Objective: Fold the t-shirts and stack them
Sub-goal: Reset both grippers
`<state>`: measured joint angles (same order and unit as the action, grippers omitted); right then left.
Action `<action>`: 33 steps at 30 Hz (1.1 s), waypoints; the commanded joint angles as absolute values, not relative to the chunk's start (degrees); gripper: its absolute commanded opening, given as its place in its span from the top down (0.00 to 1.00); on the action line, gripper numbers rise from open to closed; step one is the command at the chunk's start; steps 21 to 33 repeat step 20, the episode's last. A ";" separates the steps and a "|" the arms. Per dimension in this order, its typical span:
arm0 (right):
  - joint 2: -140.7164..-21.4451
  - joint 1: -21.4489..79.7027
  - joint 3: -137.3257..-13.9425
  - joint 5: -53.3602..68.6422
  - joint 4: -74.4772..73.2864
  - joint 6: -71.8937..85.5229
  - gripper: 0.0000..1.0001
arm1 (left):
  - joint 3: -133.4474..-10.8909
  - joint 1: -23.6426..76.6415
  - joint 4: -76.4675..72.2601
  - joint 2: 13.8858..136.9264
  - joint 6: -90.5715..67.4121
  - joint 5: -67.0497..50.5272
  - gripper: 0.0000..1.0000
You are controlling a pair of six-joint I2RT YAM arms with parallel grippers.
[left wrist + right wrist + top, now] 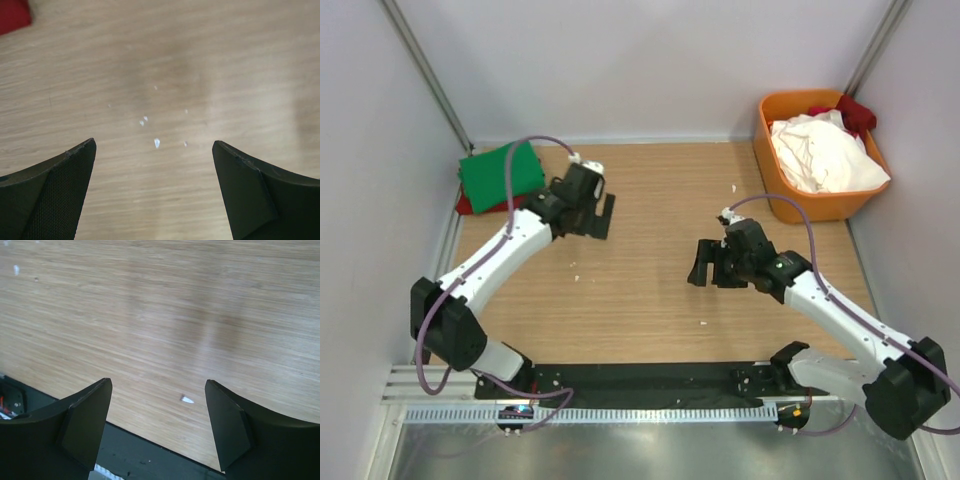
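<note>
Two folded t-shirts lie stacked in the far left corner of the counter (650, 290). A bright green t-shirt (500, 172), smooth and squared off, sits on a dark red t-shirt (463, 205) whose edge peeks out below. Crumpled white t-shirts (825, 155) and a red t-shirt (855, 110) fill the glossy orange plastic bin (767, 130) at the far right corner. The left hand (603, 212) is spread wide and empty just beside the stack. The right hand (703, 263), also spread and empty, hangs over pale wood grain near the counter's middle.
</note>
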<state>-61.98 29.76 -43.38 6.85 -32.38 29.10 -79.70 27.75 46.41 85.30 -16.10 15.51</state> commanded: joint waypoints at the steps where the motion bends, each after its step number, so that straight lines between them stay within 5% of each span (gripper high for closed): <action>1: -56.96 33.74 -44.74 2.39 -33.31 33.30 0.18 | -75.16 37.40 47.83 81.39 -12.39 26.88 0.00; 9: -46.69 39.37 -48.68 -8.34 -41.73 38.76 0.14 | -68.56 49.56 43.86 73.75 -10.82 29.11 0.00; 16: -39.29 39.38 -58.52 -18.28 -48.16 39.11 0.12 | -57.85 49.92 28.32 50.76 -9.41 18.28 0.00; 20: -37.36 39.37 -62.22 -20.74 -48.69 38.58 0.12 | -53.97 49.92 27.77 42.74 -8.44 28.28 0.00; 33: -37.36 39.37 -62.22 -20.74 -48.69 38.58 0.12 | -53.97 49.92 27.77 42.74 -8.44 28.28 0.00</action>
